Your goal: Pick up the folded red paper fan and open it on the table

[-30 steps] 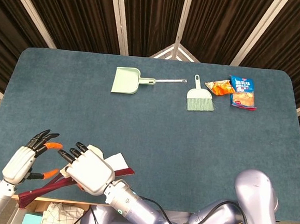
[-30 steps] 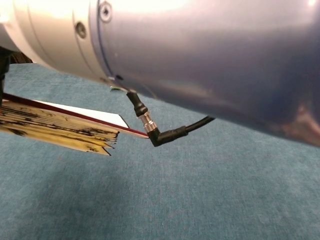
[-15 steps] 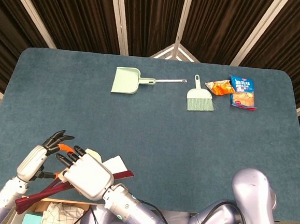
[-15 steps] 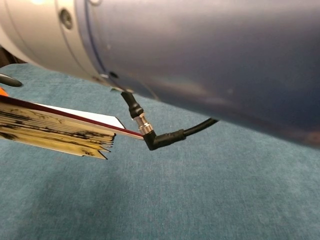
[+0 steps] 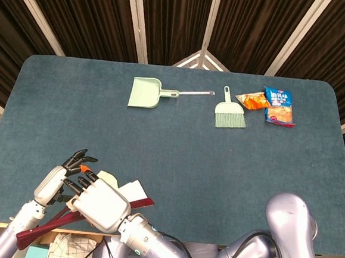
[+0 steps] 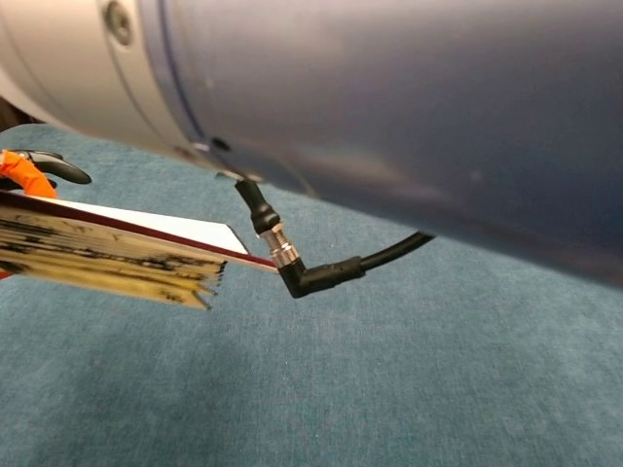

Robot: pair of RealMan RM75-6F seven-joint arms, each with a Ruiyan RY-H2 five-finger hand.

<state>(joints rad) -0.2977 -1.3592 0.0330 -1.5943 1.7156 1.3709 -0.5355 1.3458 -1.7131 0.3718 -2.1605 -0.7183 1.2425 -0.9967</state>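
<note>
The folded red paper fan lies slanted over the table's front left edge, its dark red sticks running down-left past the edge and white paper showing at its upper end. My right hand lies over its middle and grips it. My left hand is close beside it on the left, its orange-tipped fingers next to the right hand's. Whether the left hand holds a stick is hidden. In the chest view the fan's stacked folds float above the cloth under my right arm, and a left fingertip shows at the far left.
At the far side of the blue table lie a green dustpan, a small green brush and two snack bags. The table's front edge runs just under both hands. A checked cloth shows below it.
My left hand has moved right and a little away from the front edge, closing up against the right hand. The right hand and the fan have shifted slightly left and toward the front edge.
</note>
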